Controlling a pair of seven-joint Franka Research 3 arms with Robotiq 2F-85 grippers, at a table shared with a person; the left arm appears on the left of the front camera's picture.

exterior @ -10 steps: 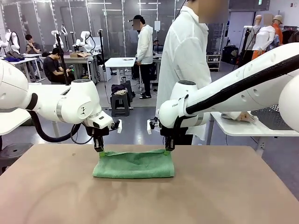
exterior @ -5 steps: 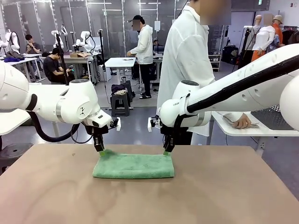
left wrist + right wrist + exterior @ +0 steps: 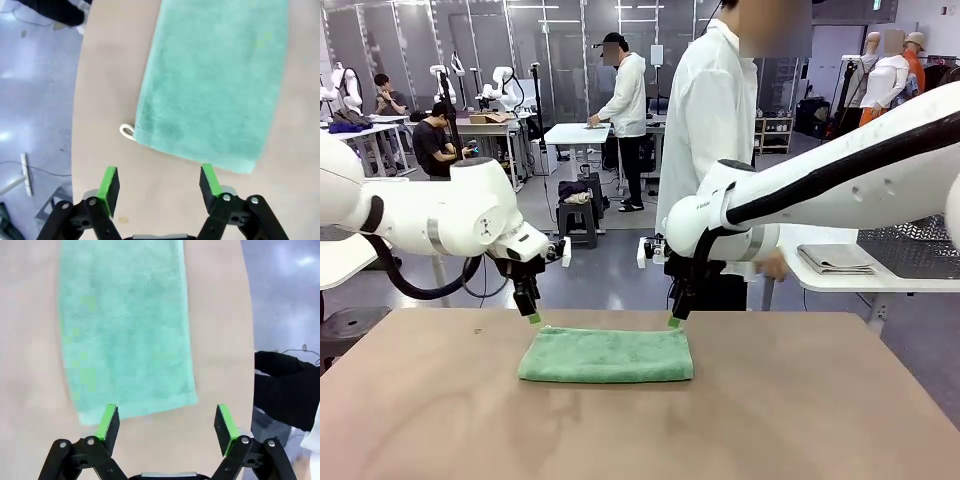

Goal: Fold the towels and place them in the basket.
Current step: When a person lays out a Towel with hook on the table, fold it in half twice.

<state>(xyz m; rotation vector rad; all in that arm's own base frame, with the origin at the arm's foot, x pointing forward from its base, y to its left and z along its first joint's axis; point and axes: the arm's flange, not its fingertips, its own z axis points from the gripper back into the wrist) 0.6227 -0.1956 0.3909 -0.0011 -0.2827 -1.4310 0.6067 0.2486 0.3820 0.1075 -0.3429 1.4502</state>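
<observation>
We see a broad brown wooden table (image 3: 780, 420) under both claws, and past them, at its far side, a person in a long white coat (image 3: 712, 130).

A mint-green terry-cloth towel (image 3: 606, 355), folded into a long flat rectangle, lies on the table directly below and between the two claws, its long side running from one to the other.

The left claw (image 3: 532, 318) points down just above the towel's far corner on that side. In its wrist view the left claw (image 3: 159, 181) stands wide open with nothing between its green pads (image 3: 108, 181). The towel (image 3: 215, 85) stretches away ahead of it, its near short edge just beyond the fingertips and set off toward one finger.

The right claw (image 3: 673, 320) hangs the same way just above the other far corner. In its wrist view the right claw (image 3: 167, 422) is likewise spread wide and holds nothing. The towel (image 3: 125, 330) starts just past its fingertips, in line with one finger, with bare table (image 3: 220, 340) ahead of the other.

A small white hanging loop (image 3: 127, 131) sticks out of the towel's near corner, ahead of the left claw's gap.
</observation>
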